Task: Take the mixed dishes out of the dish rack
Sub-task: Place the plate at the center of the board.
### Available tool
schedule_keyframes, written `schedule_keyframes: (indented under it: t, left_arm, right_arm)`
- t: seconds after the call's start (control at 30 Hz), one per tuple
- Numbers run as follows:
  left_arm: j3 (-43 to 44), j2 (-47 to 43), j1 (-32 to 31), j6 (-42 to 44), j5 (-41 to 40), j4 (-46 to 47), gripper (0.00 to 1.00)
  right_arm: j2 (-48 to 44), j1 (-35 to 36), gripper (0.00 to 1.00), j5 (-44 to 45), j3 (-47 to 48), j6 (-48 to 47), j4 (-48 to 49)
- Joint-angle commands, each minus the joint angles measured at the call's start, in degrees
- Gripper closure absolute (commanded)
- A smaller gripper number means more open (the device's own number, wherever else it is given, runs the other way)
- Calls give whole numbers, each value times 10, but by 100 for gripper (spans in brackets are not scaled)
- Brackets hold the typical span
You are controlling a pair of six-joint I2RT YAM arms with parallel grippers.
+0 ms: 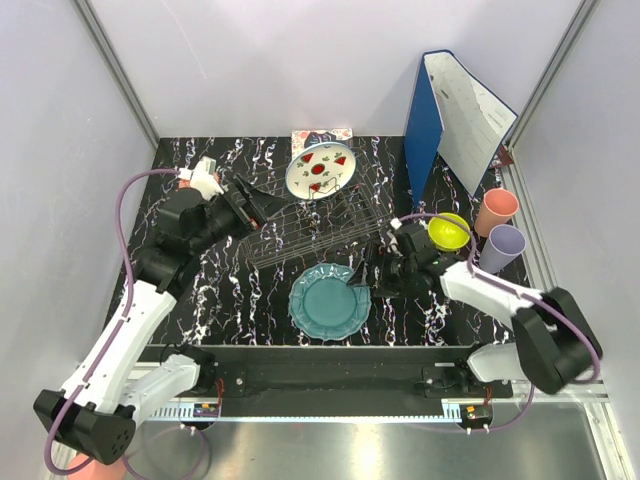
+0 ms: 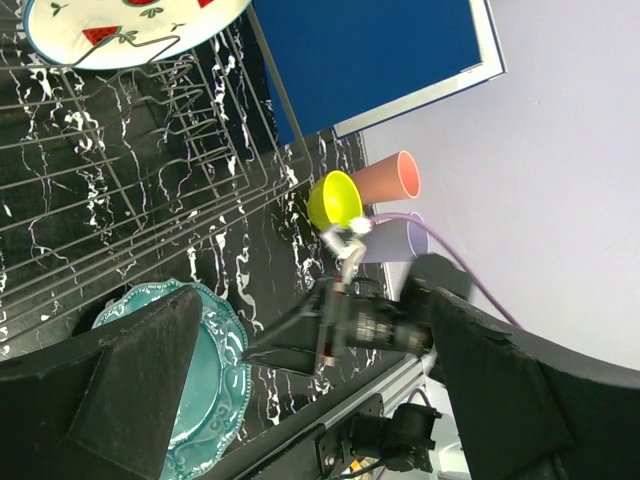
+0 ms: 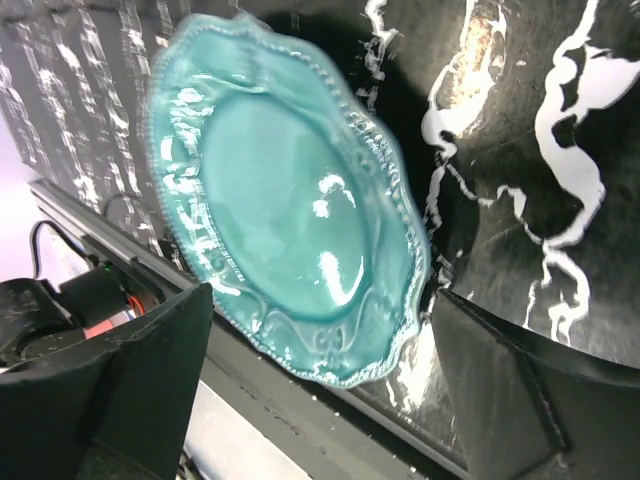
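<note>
The grey wire dish rack [image 1: 310, 232] sits mid-table and shows in the left wrist view [image 2: 150, 170]. The white plate with watermelon marks [image 1: 320, 170] stands at its far end [image 2: 130, 30]. The teal scalloped plate [image 1: 328, 302] lies flat on the table in front of the rack [image 3: 290, 200]. My right gripper [image 1: 365, 276] is open at the plate's right rim, which lies between its fingers [image 3: 120, 390]. My left gripper [image 1: 262, 205] is open and empty over the rack's left end. The yellow-green bowl [image 1: 449, 232], pink cup [image 1: 497, 208] and lilac cup [image 1: 503, 245] stand at the right. The blue-white bowl is out of view.
A blue binder [image 1: 425, 110] stands open at the back right, close to the cups. A patterned book [image 1: 322, 134] lies behind the white plate. The table's front rail [image 3: 330, 420] runs just below the teal plate. Grey walls close in both sides.
</note>
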Motion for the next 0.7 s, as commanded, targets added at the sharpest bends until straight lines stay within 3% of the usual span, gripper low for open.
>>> schedule_keyframes:
  t: [0.0, 0.13, 0.27, 0.5, 0.6, 0.67]
  left_arm:
    - [2, 8, -2, -1, 2, 26, 1]
    - [18, 18, -2, 25, -13, 20, 1]
    - [77, 66, -1, 100, -56, -16, 1]
    - [299, 275, -1, 329, -115, -71, 1]
    - [331, 337, -2, 428, -159, -29, 1]
    - [269, 340, -1, 548, -131, 91, 1]
  right_arm:
    - [-67, 2, 0, 58, 33, -8, -84]
    - [-172, 2, 0, 136, 84, -27, -171]
    - [-244, 2, 0, 159, 186, -66, -229]
    - [-266, 2, 0, 144, 298, -117, -277]
    - [-277, 2, 0, 143, 297, -127, -285]
    - [-284, 2, 0, 144, 287, -133, -288]
